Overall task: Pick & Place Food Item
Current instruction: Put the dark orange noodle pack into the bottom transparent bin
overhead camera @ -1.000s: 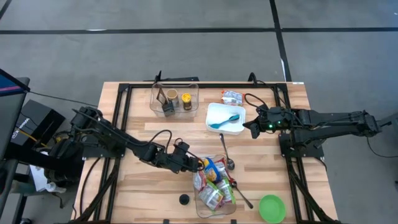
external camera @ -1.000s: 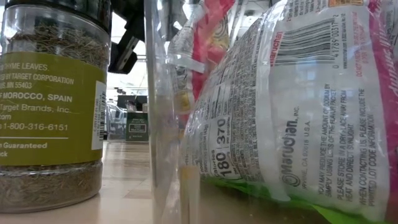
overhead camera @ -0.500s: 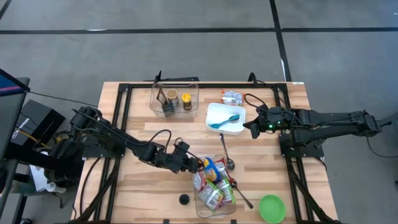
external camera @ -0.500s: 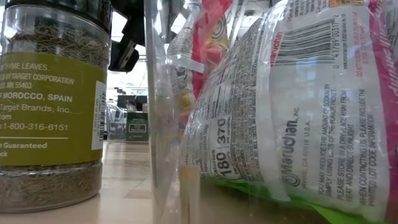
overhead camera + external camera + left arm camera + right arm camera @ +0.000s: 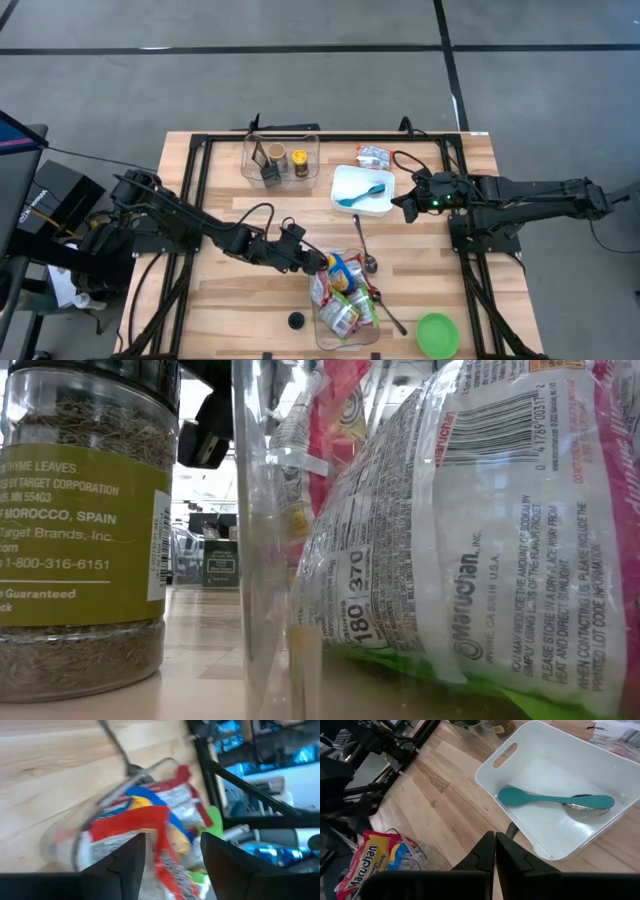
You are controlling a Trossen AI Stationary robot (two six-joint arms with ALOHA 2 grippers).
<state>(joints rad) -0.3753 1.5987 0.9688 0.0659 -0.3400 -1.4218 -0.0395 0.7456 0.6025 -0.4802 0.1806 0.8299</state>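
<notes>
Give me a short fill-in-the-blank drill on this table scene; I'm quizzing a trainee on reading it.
1. The teal spoon lies inside the ____ tray.
2. The ramen packets sit in a clear ____.
3. The right hand hovers beside the tray with its fingers ____.
4. The bowl near the table's front edge is ____.

Missing words: white; bin; shut; green

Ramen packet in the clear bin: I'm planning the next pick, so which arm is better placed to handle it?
Left, probably. The left gripper is open beside the ramen packet in the clear bin; the right gripper is shut, farther off beside the white tray.
</notes>
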